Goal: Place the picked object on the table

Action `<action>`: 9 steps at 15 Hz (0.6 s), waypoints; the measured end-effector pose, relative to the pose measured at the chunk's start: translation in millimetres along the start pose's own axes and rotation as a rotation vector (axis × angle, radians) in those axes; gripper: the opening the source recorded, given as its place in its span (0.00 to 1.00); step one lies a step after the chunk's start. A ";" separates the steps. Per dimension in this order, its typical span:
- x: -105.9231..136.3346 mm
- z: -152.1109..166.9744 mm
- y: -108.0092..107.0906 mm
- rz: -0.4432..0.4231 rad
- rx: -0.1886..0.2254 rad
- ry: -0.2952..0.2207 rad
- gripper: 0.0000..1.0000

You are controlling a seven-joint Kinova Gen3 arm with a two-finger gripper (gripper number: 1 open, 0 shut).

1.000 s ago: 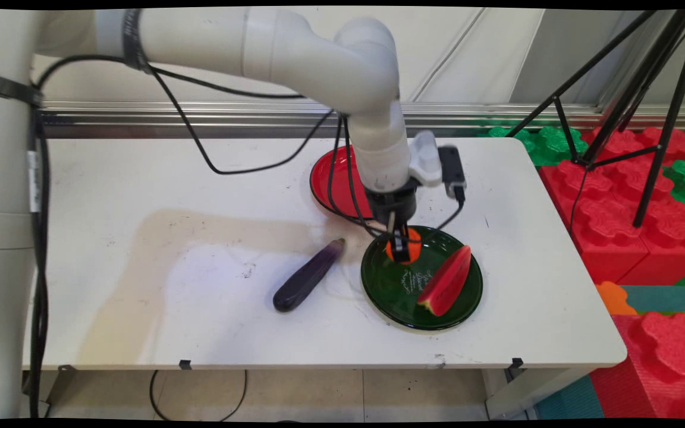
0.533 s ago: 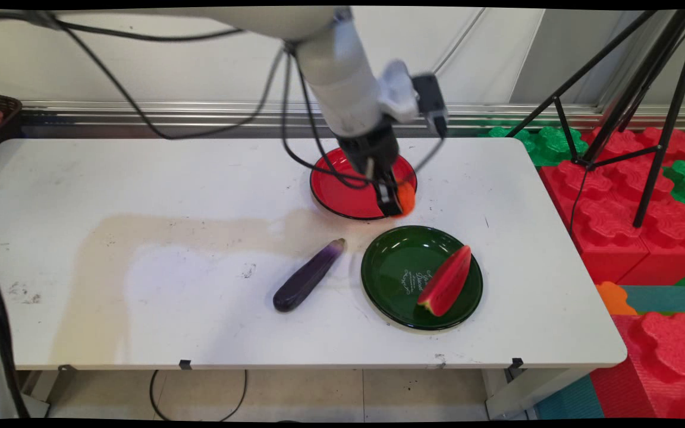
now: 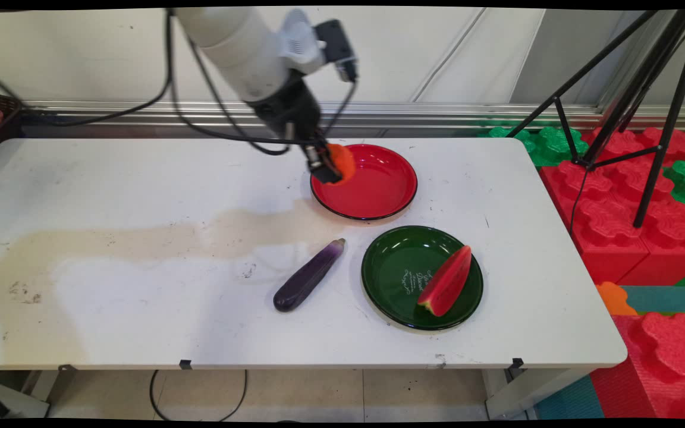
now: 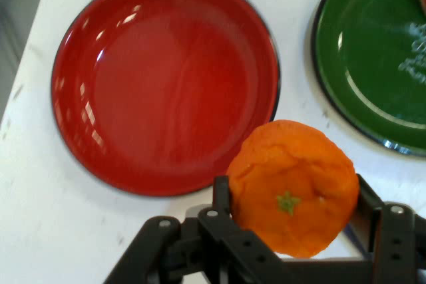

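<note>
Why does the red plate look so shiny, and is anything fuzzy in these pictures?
Hand view: pale streaks of glare on the red plate and the green plate; the orange in the claw looks soft-edged. Main view: the claw and orange are slightly smeared; the eggplant is sharp.

The black hand [image 3: 326,163] carries an orange fruit [image 3: 341,163] with a green stem mark. Red plate [image 3: 378,190], dark-rimmed; green plate [image 3: 396,279] with white lettering; red, green-rinded watermelon slice [image 3: 446,280]; dark purple eggplant [image 3: 308,276]; white worktop [image 3: 140,297], tan-shadowed.
</note>
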 end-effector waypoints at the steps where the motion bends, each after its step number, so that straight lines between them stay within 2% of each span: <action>1: -12.3 -5.6 -2.4 -0.017 0.010 -0.005 0.00; 6: -60.5 -18.3 -14.6 -0.111 0.059 -0.040 0.00; 9: -72.9 -17.1 -22.3 -0.136 0.077 -0.053 0.00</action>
